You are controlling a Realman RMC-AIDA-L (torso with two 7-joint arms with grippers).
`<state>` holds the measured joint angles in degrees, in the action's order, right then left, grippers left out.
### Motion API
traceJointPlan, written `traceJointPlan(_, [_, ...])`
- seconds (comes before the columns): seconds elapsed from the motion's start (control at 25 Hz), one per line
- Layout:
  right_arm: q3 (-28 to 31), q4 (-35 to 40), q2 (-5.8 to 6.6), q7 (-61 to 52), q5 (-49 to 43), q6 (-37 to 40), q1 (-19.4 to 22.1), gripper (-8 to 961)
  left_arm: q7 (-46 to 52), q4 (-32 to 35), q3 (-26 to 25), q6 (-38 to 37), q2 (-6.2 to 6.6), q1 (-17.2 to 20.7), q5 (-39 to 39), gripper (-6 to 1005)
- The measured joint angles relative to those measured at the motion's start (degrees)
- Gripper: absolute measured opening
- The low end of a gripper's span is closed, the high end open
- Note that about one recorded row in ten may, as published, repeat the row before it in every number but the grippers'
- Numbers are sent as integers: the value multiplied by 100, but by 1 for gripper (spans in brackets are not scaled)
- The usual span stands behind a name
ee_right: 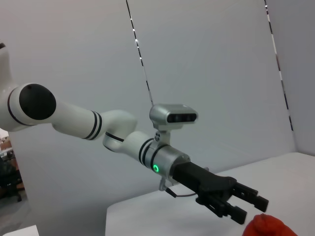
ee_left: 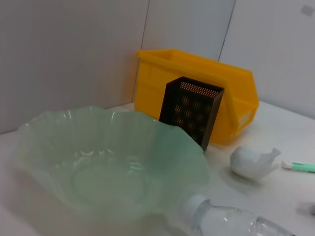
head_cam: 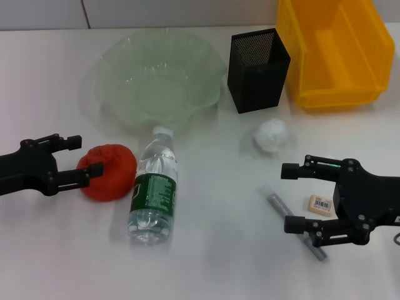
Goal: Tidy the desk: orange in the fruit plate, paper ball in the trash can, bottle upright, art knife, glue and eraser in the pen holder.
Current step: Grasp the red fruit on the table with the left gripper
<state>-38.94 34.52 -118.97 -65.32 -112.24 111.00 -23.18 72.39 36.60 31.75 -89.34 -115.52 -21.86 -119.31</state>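
Orange step in hand, by the look of it: left gripper (head_cam: 80,157) at the left edge of the head view, fingers spread wide around the near side of the orange (head_cam: 107,172), one fingertip just over the fruit's edge, the other above it, nothing clamped yet. Next move, likely: close on the orange, lift, carry up and right to the fruit plate (head_cam: 125,59) in the upper middle, release over its hollow without striking the wavy rim. Bottle (head_cam: 154,194) lying on its side just right of the orange, cap toward the plate, so little room for a wide swing. Right gripper (head_cam: 294,197) at lower right, open and empty, hovering above a slim grey tool (head_cam: 276,203), with the eraser (head_cam: 321,204) just beside its body. Paper ball (head_cam: 272,135) in the centre right, below the pen holder (head_cam: 256,69); trash can (head_cam: 331,50) in the upper right corner, touching or nearly touching the holder. White desk (head_cam: 206,262), smooth, faintly glossy. Plain pale wall panels behind, seen from both wrist cameras.
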Motion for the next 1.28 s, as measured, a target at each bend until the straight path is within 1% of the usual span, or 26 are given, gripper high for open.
traceJointPlan(0.08, [0, -35, 13, 11, 0, 0, -21, 850, 0, 0, 0, 0, 0, 0, 0, 810])
traceJointPlan(0.12, [0, -35, 22, 10, 5, 7, -41, 850, -7, -4, 77, 99, -30, -5, -3, 809])
traceJointPlan(0.2, [-2, -35, 35, 11, 9, 29, -74, 849, 29, -4, 235, 205, -44, -38, -4, 809])
traceJointPlan(0.24, [-8, -35, 36, 10, 7, 30, -86, 849, 29, -4, 235, 205, -44, -38, -4, 808])
traceJointPlan(0.32, [-22, -35, 36, 14, 0, 14, -92, 849, 47, -4, 362, 431, -132, -70, -13, 807])
traceJointPlan(0.44, [-29, -34, 35, 22, -1, 3, -101, 849, 44, -4, 374, 470, -151, -74, -24, 806])
traceJointPlan(0.52, [-30, -33, 30, 22, -1, 6, -100, 849, 42, 18, 418, 668, -233, -97, -86, 805])
traceJointPlan(0.6, [-17, -33, 26, 22, -1, 10, -83, 849, 53, 27, 419, 700, -251, -113, -88, 805])
traceJointPlan(0.72, [-3, -33, 15, 23, 0, 8, -55, 849, 75, 13, 420, 663, -246, -139, -79, 803])
traceJointPlan(0.8, [1, -31, 25, 13, 16, 1, -63, 849, 76, 14, 420, 661, -244, -143, -79, 803])
traceJointPlan(0.84, [19, 8, 52, -97, 40, 90, -101, 849, 80, 40, 420, 661, -241, -167, -86, 802])
traceJointPlan(0.96, [76, 79, 69, -201, 47, 239, -116, 849, 100, 21, 420, 620, -211, -213, -87, 801])
traceJointPlan(1.04, [134, 81, 68, -180, 48, 249, -101, 849, 66, 17, 420, 662, -224, -225, -89, 542])
traceJointPlan(1.28, [188, 78, 68, -156, 51, 258, -91, 849, 52, 47, 420, 618, -254, -214, -60, 300])
